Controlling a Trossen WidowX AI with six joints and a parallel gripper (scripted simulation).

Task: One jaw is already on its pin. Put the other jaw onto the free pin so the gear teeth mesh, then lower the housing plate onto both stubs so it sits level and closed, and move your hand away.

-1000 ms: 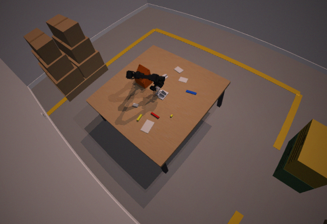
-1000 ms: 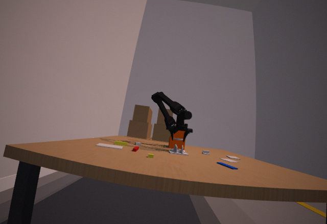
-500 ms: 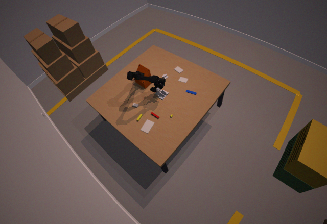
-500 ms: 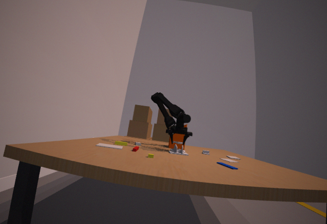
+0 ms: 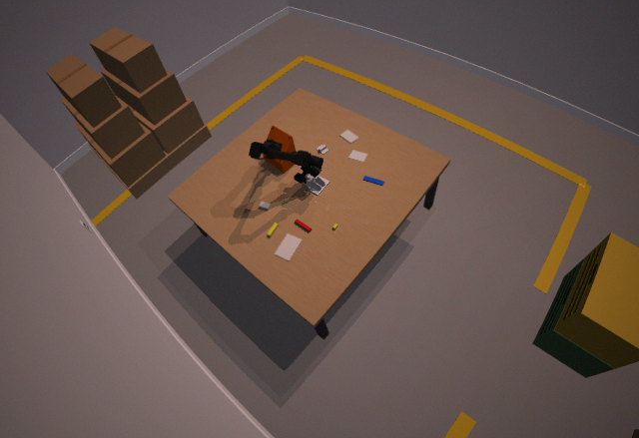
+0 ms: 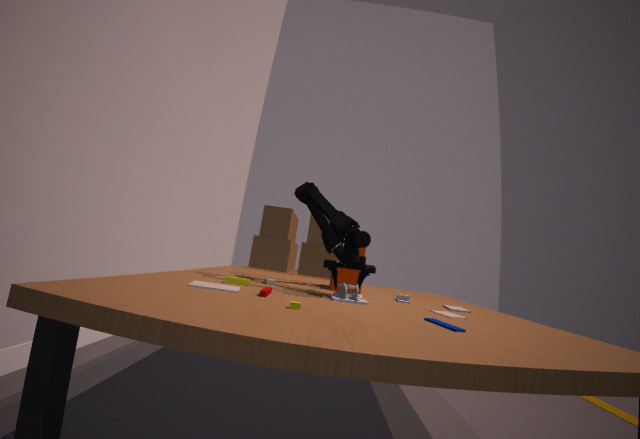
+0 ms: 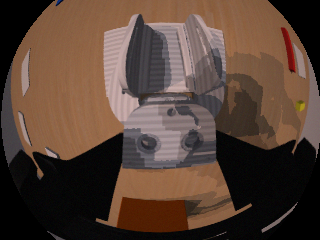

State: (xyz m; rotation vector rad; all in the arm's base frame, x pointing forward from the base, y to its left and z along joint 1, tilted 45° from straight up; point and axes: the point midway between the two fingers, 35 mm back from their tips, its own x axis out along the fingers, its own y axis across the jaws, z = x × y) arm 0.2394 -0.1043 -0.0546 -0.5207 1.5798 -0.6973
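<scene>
The white base plate (image 5: pixel 318 193) (image 6: pixel 356 301) (image 7: pixel 112 60) lies on the table. On it two upright jaws stand side by side, the left jaw (image 7: pixel 136 55) and the right jaw (image 7: pixel 204 52), roughly parallel with a gap between them. My gripper (image 7: pixel 168 136) (image 6: pixel 348 279) is shut on the housing plate (image 7: pixel 170 127), a grey-white piece with two round holes, between its black fingers. The housing plate is over the near end of the base plate, at the jaws' near ends. It hides the pins, the stubs and any gear teeth. Whether it touches them I cannot tell.
An orange block (image 5: pixel 280 152) stands by the arm's base. A blue bar (image 5: pixel 373 181) (image 6: pixel 444 324), a red bar (image 5: pixel 303 225) (image 7: pixel 288 49), a yellow bar (image 5: pixel 272 229) (image 7: pixel 300 105), a small yellow block (image 5: pixel 334 226), white sheets and small grey-white parts lie around the base plate.
</scene>
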